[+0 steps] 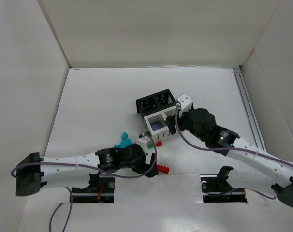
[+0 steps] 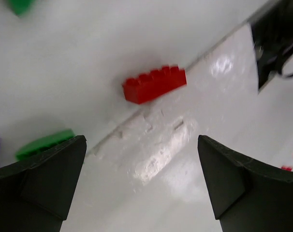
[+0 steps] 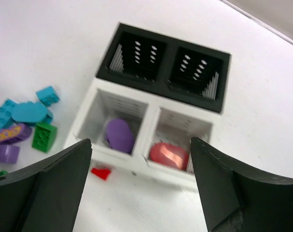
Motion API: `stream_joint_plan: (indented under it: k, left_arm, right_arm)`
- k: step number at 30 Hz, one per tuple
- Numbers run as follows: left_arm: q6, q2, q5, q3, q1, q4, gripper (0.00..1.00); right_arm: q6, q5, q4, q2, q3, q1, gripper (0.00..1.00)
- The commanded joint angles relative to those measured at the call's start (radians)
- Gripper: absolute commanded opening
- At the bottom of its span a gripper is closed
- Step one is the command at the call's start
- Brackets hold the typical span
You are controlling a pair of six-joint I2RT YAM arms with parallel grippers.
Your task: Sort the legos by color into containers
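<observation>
The left gripper hangs open and empty over the table, with a red brick lying just beyond its fingers. The right gripper, also open and empty, hovers above the white bin, whose two cells hold a purple piece and a red piece. The black bin touches its far side.

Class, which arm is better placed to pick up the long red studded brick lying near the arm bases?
Left. The left gripper is open, with the long red studded brick framed just ahead of its jaws; the right gripper hangs open over the white two-cell plastic bin, farther away.
</observation>
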State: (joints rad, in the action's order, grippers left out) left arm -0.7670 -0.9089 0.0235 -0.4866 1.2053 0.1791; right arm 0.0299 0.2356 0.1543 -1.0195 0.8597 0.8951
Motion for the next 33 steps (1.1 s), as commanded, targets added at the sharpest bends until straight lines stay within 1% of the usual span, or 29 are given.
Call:
stream_joint_plan:
  k: [1,3,7,9,14,15,18,21,22,23,26,30,33]
  left_arm:
    - [-0.014,-0.086,-0.076,-0.043,0.12,-0.042,0.98]
    - [-0.014,-0.125,-0.088,-0.034,0.129,-0.072,0.98]
    - [0.003,-0.234,-0.097,-0.043,0.141,-0.127,0.98]
    - [0.017,-0.303,-0.129,-0.059,0.154,-0.138,0.98]
    - [0.035,-0.441,-0.229,-0.15,0.175,-0.095,0.91]
    - [0.035,-0.471,-0.268,-0.161,0.184,-0.086,0.89]
    - [0.077,-0.513,-0.269,-0.2,0.185,-0.095,0.85]
    - [0.101,-0.545,-0.29,-0.227,0.208,-0.104,0.8]
    - [0.112,-0.559,-0.303,-0.227,0.218,-0.104,0.8]
    - [0.112,-0.57,-0.318,-0.227,0.227,-0.104,0.77]
    - [0.133,-0.588,-0.329,-0.237,0.227,-0.104,0.73]
    - [0.155,-0.608,-0.329,-0.247,0.249,-0.135,0.71]
    - [0.181,-0.637,-0.329,-0.271,0.258,-0.145,0.66]
  right_arm:
    - [-0.005,0.092,0.103,0.087,-0.028,-0.004,0.88]
    - [-0.005,0.102,0.155,0.145,-0.051,-0.004,0.88]
    - [-0.005,0.122,0.186,0.232,-0.079,-0.004,0.88]
    - [-0.005,0.131,0.195,0.26,-0.091,-0.013,0.89]
    - [-0.015,0.14,0.205,0.303,-0.11,-0.013,0.89]
    - [-0.015,0.14,0.214,0.303,-0.11,-0.013,0.89]
    - [-0.024,0.151,0.223,0.312,-0.11,-0.013,0.89]
    - [-0.024,0.16,0.234,0.321,-0.11,-0.013,0.89]
    - [-0.024,0.16,0.234,0.322,-0.11,-0.013,0.89]
    - [-0.024,0.169,0.234,0.322,-0.11,-0.013,0.89]
    - [-0.033,0.179,0.243,0.345,-0.12,-0.013,0.89]
    - [-0.042,0.188,0.254,0.378,-0.139,-0.013,0.89]
    - [-0.051,0.2,0.254,0.397,-0.148,-0.013,0.89]
